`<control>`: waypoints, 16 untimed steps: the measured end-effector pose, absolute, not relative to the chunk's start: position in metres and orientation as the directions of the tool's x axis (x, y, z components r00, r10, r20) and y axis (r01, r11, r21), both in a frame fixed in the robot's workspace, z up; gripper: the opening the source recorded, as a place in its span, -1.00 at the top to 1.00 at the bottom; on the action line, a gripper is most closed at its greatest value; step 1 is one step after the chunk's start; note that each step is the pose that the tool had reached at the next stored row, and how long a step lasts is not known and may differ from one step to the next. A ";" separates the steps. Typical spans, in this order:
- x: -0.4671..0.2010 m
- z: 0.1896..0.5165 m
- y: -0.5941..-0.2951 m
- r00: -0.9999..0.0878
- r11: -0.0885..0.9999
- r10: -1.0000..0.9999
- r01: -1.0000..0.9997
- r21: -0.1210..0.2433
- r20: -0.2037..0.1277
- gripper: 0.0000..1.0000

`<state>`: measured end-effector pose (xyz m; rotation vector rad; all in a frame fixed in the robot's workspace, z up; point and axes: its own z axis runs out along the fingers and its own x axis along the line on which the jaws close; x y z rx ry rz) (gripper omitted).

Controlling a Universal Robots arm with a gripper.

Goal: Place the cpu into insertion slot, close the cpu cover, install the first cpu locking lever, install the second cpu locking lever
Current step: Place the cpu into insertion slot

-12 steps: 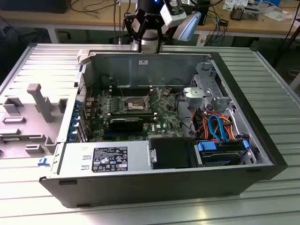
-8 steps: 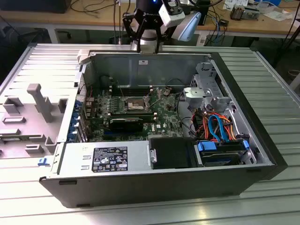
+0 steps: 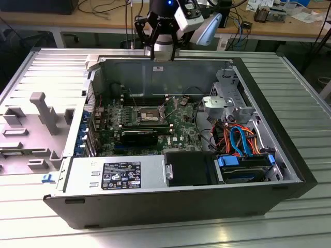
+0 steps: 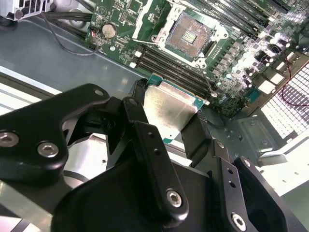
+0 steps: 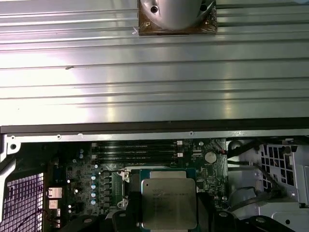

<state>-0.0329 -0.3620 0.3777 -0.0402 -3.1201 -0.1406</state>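
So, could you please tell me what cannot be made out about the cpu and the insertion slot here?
- Exterior view: the insertion slot contacts are too small to tell.
- First wrist view: the cpu hides most of the insertion slot.
- Second wrist view: the gripper, shut on the cpu, covers its side edges.
- Both wrist views: the cpu underside faces away.

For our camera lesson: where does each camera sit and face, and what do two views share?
Exterior view: off the arm, looking into the computer case; gripper over its far wall.
Second wrist view: on the arm, past fingers to the socket.
First wrist view: on the arm, facing the green board.
Both wrist views: the gripped chip.
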 end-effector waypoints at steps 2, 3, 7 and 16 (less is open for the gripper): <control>-0.033 0.377 -0.363 -1.000 0.996 0.025 0.026 0.089 0.019 -0.09; -0.033 0.377 -0.363 -1.000 0.996 0.025 0.026 0.089 0.019 -0.09; -0.034 0.375 -0.363 -1.000 0.996 0.025 0.026 0.089 0.019 -0.09; -0.035 0.374 -0.363 -1.000 0.996 0.025 0.026 0.089 0.019 -0.09</control>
